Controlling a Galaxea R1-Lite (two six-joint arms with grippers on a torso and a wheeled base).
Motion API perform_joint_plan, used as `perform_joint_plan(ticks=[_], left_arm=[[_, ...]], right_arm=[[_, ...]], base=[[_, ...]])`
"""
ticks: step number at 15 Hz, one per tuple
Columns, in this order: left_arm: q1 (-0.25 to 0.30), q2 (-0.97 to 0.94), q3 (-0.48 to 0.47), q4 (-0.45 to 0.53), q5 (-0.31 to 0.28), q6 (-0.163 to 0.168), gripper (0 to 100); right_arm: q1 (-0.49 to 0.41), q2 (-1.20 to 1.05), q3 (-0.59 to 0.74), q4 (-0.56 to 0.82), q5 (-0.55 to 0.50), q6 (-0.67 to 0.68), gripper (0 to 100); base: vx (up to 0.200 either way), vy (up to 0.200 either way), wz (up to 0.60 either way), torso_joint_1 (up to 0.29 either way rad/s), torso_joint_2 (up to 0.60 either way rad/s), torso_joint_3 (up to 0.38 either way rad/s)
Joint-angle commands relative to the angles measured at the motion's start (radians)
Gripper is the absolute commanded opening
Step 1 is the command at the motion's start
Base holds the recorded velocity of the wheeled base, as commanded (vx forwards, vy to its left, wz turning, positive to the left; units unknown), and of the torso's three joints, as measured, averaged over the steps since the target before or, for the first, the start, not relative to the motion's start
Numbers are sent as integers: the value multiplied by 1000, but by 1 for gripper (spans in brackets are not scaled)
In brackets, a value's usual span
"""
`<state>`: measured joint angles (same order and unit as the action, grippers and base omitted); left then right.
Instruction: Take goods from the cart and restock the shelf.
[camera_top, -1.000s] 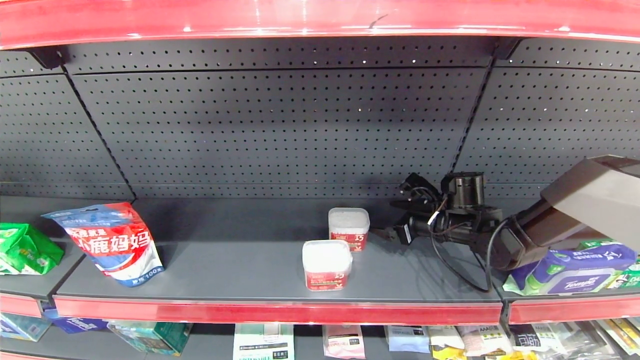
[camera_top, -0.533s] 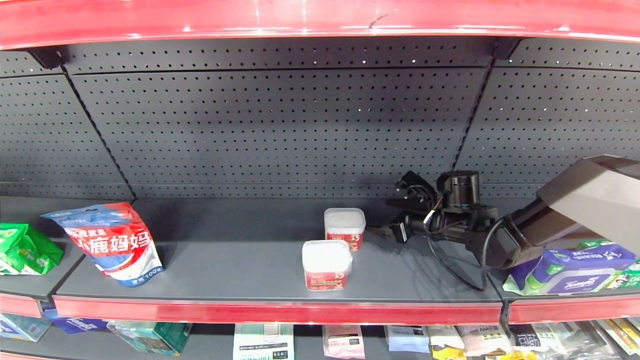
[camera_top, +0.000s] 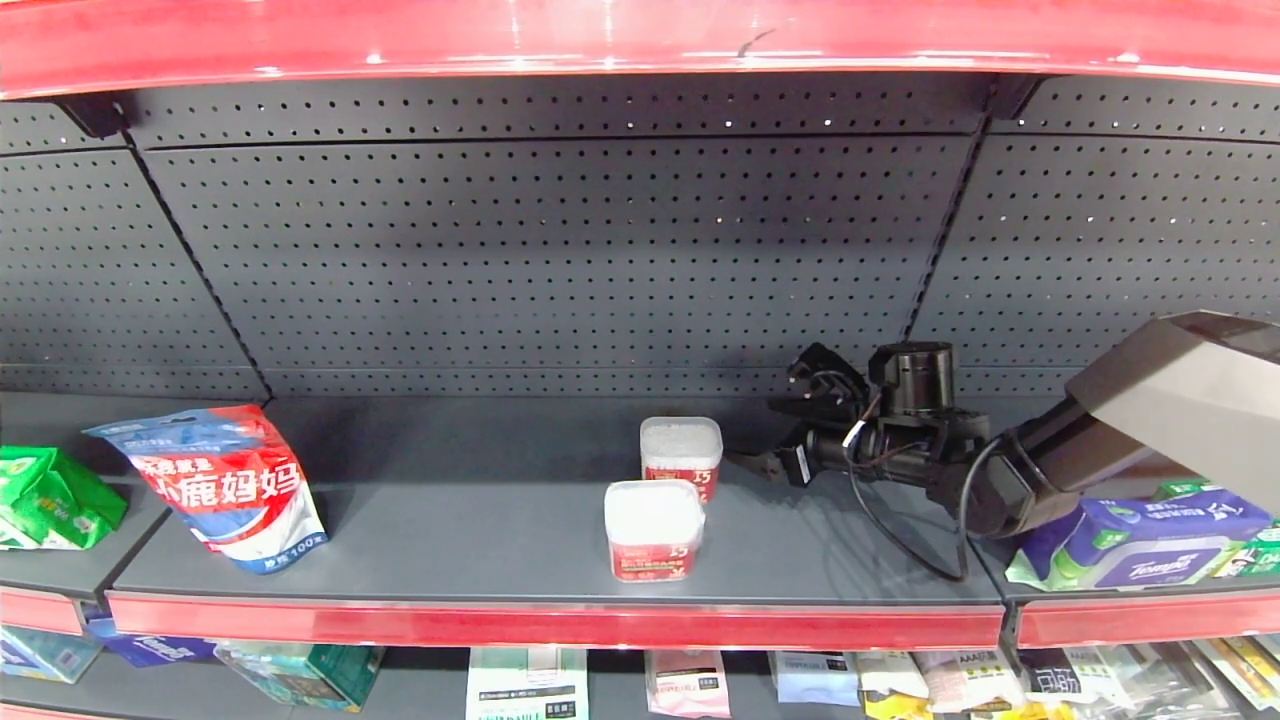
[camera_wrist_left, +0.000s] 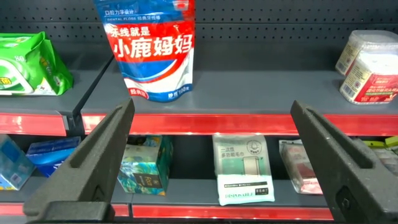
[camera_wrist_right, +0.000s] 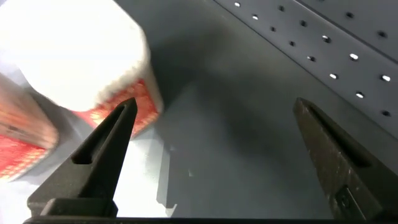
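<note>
Middle shelf (camera_top: 500, 540), grey deck with a red front lip and a perforated back panel (camera_top: 550, 250).

Task goods: two white-lidded tubs with red labels stand upright near the centre. The front tub (camera_top: 653, 528) sits close to the lip. The rear tub (camera_top: 680, 455) stands just behind it, slightly to the robot's right.

Right gripper (camera_top: 750, 460) is low over the deck on the rear tub's right side with its jaws spread wide and nothing held. One finger (camera_wrist_right: 115, 134) lies just beside the tub's label; contact cannot be confirmed.

Left gripper (camera_wrist_left: 212, 109) is in front of the shelving, well clear of it — jaws likewise apart, nothing between them.

Other stock: a red, white and blue pouch (camera_top: 225, 485) stands towards the left, with a green pack (camera_top: 50, 497) on the next bay beyond it. A purple wipes pack (camera_top: 1150, 545) lies at the right, below the right arm.
</note>
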<state>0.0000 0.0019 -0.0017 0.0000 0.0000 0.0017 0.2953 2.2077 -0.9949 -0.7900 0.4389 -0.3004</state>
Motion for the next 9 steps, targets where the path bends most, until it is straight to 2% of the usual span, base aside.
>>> perform_joint_plan(ticks=[1,9], left_arm=[[0,0,0,0,0,0,100],[0,0,0,0,0,0,100]], right_arm=[[-18,-14,10,0,0,0,100],[-151,-304,214,0,-77,55,100]], base=[[0,0,0,0,0,0],[0,0,0,0,0,0]])
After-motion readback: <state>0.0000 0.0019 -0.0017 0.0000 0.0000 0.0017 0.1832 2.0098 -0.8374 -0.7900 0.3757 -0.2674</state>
